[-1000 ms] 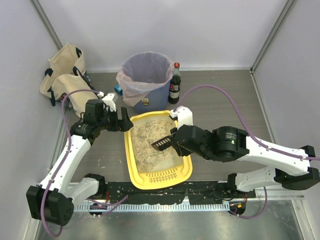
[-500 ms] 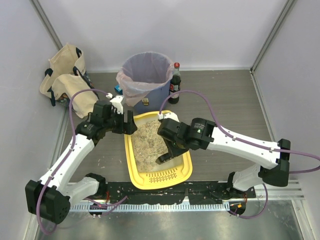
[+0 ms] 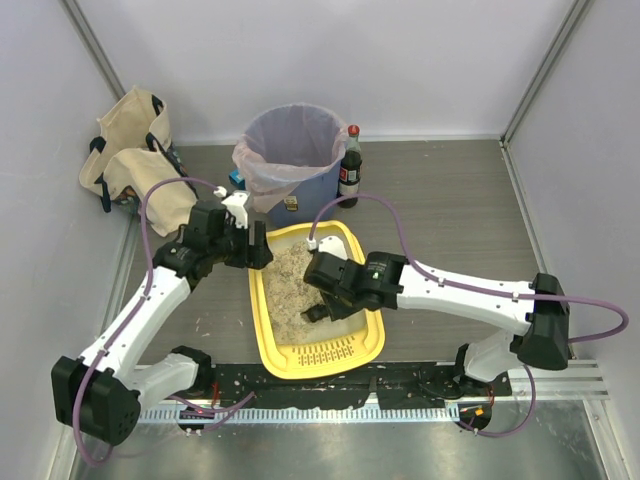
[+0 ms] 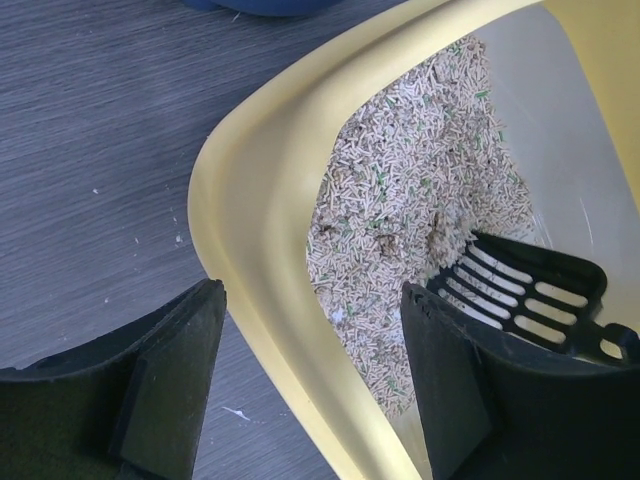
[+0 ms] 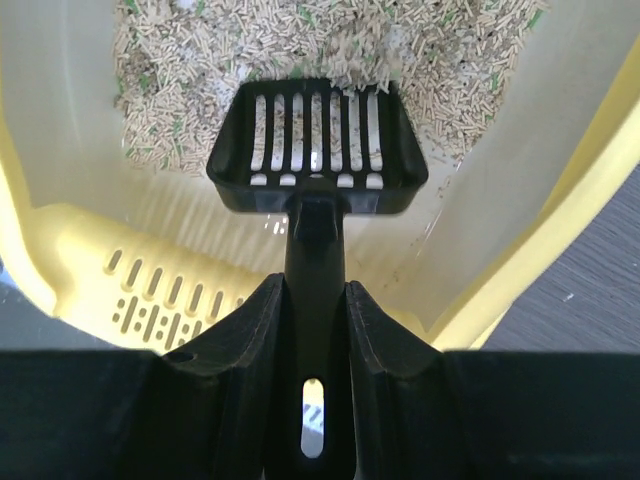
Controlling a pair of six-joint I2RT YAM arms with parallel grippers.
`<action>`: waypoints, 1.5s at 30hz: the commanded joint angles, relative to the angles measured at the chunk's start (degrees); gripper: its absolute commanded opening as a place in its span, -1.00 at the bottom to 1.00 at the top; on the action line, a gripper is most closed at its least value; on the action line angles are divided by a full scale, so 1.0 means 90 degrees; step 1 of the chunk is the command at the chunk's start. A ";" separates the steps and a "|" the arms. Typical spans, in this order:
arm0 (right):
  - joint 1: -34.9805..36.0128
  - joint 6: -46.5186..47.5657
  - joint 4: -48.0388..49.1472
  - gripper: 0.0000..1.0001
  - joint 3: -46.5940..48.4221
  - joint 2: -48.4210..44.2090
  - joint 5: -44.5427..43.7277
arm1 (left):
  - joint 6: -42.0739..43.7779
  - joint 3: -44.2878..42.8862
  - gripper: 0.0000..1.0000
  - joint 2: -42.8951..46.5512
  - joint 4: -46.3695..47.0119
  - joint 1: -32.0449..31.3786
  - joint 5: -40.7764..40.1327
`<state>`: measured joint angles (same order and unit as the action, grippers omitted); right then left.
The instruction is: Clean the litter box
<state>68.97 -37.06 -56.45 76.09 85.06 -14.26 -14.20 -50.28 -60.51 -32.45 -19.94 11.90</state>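
Observation:
The yellow litter box (image 3: 256, 305) lies between the arms, with its slotted grille (image 3: 325, 352) at the near end and beige-grey granules (image 3: 288, 275) heaped toward the far left. My right gripper (image 3: 328, 296) is over the tray and shut on the handle of a black slotted scoop (image 3: 314, 313). In the right wrist view the gripper (image 5: 318, 330) clamps the handle, and the scoop head (image 5: 318, 150) sits low at the edge of the granules (image 5: 200, 60). My left gripper (image 3: 252, 248) is open. In the left wrist view it (image 4: 310, 390) straddles the tray's left rim (image 4: 270, 250), and the scoop (image 4: 530, 290) shows too.
A round blue bin with a clear liner (image 3: 290, 150) stands behind the tray. A dark bottle with a red cap (image 3: 349, 170) stands to its right. A beige bag (image 3: 125, 155) lies at the far left. Grey walls close in the left, right and back.
My right wrist has come down over the tray. The scoop has turned and dropped toward the near part of the litter. My left gripper has shifted slightly right onto the tray's rim.

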 commanded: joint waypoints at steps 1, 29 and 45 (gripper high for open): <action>0.0061 -0.0599 0.1015 -0.97 -0.0915 -0.0027 -0.0564 | 0.0122 0.0001 0.48 -0.0044 0.0109 -0.0040 -0.0092; 0.0559 -0.0404 0.3254 -0.97 -0.2586 -0.0670 -0.2155 | 0.0122 -0.0048 0.30 -0.0386 0.0109 -0.0089 -0.0072; 0.0988 0.0621 0.5588 -0.97 -0.4373 -0.2039 -0.3043 | 0.0122 -0.0097 0.23 -0.0552 0.0119 -0.0089 -0.0102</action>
<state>76.42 -35.79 -13.58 37.36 67.96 -35.03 -14.06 -50.28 -65.39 -32.45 -20.51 11.53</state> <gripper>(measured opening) 0.319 0.621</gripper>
